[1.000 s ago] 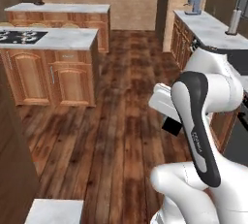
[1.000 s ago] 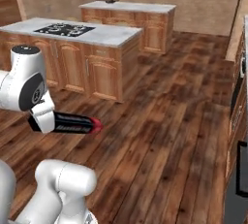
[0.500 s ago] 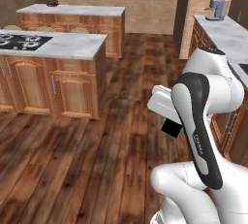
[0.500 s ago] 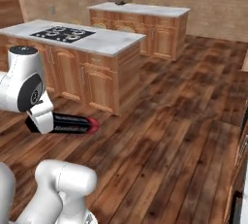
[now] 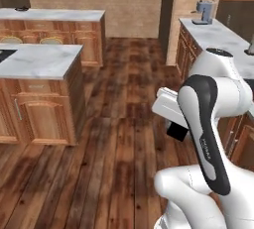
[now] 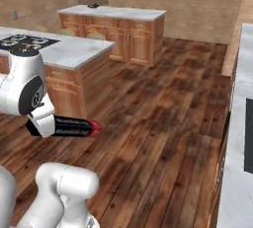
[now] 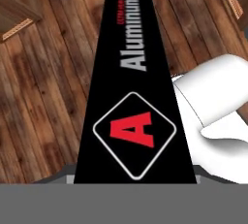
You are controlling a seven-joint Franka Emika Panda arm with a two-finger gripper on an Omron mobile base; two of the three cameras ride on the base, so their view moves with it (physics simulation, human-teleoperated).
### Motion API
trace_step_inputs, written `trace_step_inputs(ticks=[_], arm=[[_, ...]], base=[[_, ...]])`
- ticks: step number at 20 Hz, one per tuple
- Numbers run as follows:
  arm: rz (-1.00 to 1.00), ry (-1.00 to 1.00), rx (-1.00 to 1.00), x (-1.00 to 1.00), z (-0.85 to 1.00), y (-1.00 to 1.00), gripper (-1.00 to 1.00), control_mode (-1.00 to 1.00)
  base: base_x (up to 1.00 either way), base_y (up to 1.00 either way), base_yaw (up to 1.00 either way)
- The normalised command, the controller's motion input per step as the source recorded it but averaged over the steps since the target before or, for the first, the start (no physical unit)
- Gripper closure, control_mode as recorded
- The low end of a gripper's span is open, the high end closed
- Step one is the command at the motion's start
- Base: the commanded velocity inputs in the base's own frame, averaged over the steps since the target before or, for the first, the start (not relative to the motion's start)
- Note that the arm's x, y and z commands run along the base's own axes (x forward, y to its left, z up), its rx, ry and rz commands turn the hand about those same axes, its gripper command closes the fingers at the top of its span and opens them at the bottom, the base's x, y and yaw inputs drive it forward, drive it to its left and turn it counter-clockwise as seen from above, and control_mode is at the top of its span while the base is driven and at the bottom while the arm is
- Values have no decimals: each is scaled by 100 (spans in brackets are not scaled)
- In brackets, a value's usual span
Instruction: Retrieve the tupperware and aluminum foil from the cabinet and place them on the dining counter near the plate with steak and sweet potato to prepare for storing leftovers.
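aluminum foil between the jaws

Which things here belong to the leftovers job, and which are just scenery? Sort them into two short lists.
Job:
- aluminum foil, black carton carried at the gripper, over the wood floor
- dining counter, long marble slab at the far wall

Just around:
- island with black cooktop
- coffee machine on the side worktop
- base cabinets
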Motion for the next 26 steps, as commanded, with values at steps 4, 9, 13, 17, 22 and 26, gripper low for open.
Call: trace_step_inputs(ticks=[4,9,13,17,22,26], arm=[[0,0,0,0,0,0,100,100],[0,0,0,0,0,0,100,100],[0,0,0,0,0,0,100,100],[0,0,0,0,0,0,100,100],[0,0,0,0,0,0,100,100],[0,0,0,0,0,0,100,100]], base=[[100,-10,-17],[100,-11,-17],[100,-9,-17],[100,-12,-15],[100,-15,-15],[100,-15,-13]])
